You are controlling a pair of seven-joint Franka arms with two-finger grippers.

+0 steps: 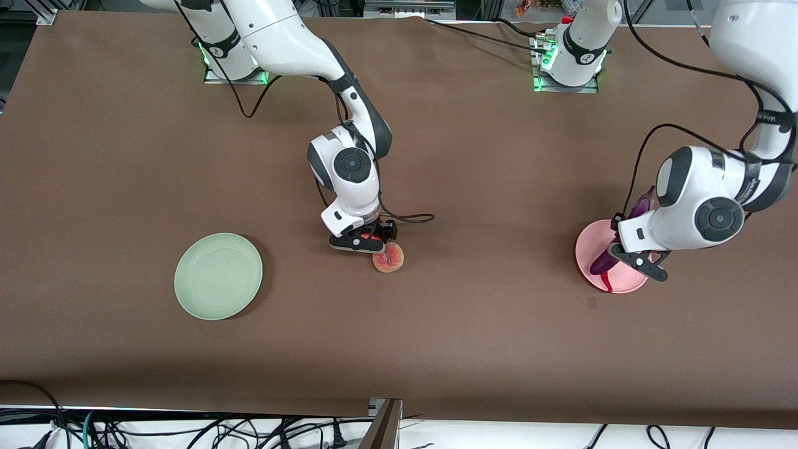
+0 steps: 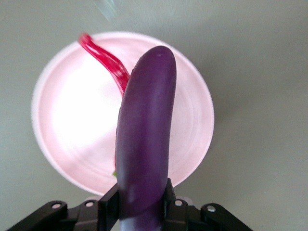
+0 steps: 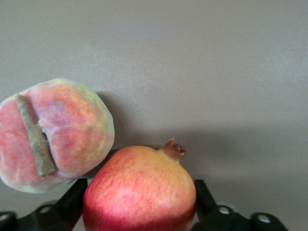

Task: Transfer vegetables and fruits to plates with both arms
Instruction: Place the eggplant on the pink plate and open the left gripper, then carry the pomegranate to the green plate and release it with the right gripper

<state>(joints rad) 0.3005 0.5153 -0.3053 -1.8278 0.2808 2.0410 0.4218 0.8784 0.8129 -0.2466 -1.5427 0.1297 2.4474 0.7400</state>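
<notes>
My left gripper (image 1: 623, 255) is shut on the purple eggplant (image 1: 601, 263) and holds it tilted over the pink plate (image 1: 629, 284). In the left wrist view the eggplant (image 2: 144, 134) fills the jaws of the left gripper (image 2: 142, 192), above the plate (image 2: 72, 120). The red chili (image 1: 606, 287) lies on that plate; it also shows in the left wrist view (image 2: 103, 57). My right gripper (image 1: 368, 240) is at the table's middle, open around the red pomegranate (image 3: 139, 192). The peach (image 1: 389, 257) sits on the table touching the pomegranate, as the right wrist view (image 3: 53, 134) shows.
The mint green plate (image 1: 218, 275) lies bare toward the right arm's end of the table, nearer the front camera than the right gripper. A cable (image 1: 411, 218) trails from the right wrist onto the brown table.
</notes>
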